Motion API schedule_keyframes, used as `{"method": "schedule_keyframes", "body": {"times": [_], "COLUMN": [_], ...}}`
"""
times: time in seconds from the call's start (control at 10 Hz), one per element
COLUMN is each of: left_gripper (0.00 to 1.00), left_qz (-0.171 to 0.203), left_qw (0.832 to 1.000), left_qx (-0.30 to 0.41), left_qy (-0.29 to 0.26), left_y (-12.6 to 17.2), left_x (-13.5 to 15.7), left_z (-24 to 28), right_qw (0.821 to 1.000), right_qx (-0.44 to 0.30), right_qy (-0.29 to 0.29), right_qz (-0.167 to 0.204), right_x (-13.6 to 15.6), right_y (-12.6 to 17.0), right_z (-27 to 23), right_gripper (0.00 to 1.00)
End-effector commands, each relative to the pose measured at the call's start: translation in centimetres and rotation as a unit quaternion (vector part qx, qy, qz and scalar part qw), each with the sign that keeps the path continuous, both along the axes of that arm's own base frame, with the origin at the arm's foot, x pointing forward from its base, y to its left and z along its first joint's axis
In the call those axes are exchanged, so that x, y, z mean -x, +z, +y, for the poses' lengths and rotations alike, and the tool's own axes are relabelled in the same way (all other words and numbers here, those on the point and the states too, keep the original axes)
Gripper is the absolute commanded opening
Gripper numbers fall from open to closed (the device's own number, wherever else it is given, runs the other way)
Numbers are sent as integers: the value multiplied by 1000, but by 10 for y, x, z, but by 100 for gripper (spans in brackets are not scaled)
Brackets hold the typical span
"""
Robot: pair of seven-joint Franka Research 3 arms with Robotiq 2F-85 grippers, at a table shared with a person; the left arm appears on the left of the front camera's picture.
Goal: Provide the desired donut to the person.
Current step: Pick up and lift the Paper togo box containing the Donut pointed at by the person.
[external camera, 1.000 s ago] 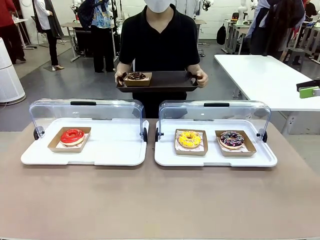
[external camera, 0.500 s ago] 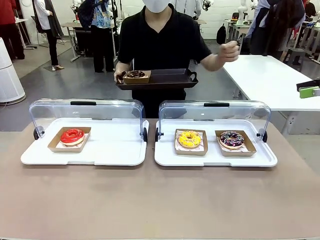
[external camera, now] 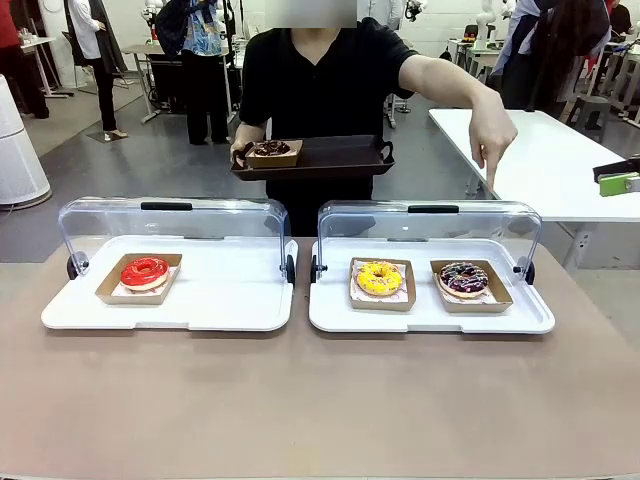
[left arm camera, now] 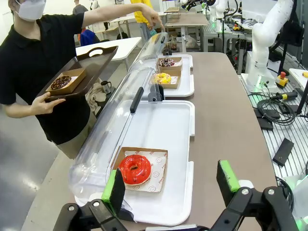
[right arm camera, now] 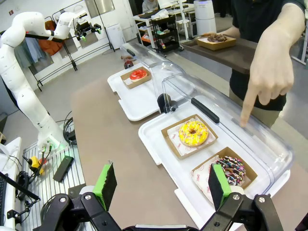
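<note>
Person's hand (external camera: 495,140) seems to pick the sprinkled donut (external camera: 463,278) at two o'clock; left gripper (left arm camera: 171,180) and right gripper (right arm camera: 162,185) gape empty; right should fetch it

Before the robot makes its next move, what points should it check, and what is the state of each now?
1. Choice shown: ok, the person's hand points down above the dark sprinkled donut in its brown box.
2. Its clear domed lid rolled back: ok.
3. Open, empty right gripper: ok.
4. Open, empty left gripper: ok.
5. Free room on the person's dark tray: ok.
6. Hand out of the reach path: not ok, it hangs over the lid.
</note>
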State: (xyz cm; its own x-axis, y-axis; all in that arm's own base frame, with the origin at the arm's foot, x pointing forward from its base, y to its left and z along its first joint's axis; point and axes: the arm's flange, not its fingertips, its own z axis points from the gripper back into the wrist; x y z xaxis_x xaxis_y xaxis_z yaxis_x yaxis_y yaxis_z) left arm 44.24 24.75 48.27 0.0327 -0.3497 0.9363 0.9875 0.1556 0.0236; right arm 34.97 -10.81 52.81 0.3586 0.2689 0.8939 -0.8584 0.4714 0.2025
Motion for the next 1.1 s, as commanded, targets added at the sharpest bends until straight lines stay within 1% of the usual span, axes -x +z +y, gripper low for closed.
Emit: {"method": "schedule_keyframes", "body": {"times": [0.0,0.4,0.5,0.6,0.7,0.8,1.0], "left_gripper": [100,100,100,100,100,100,100], "left_qz": [3,3,3,3,3,3,3], "left_qw": [1000,1000,1000,1000,1000,1000,1000], "left_qx": [-3,-3,-3,-3,-3,-3,-3], "left_qy": [6,6,6,6,6,6,6], "left_y": [1,1,1,1,1,1,1], "left_x": [-1,-1,-1,-1,-1,-1,-1], "left_z": [1,1,1,1,1,1,1], "right_qw": [1000,1000,1000,995,982,970,937], "right_qx": [-13,-13,0,96,185,238,340], "right_qy": [3,3,0,11,22,43,78], "right_qz": [-13,-13,0,-12,-15,-13,-3], "right_x": [-5,-5,0,-3,-4,-2,-9], "right_y": [0,0,0,7,11,9,-14], "right_z": [0,0,0,16,30,41,67], "right_gripper": [100,100,100,100,100,100,100]}}
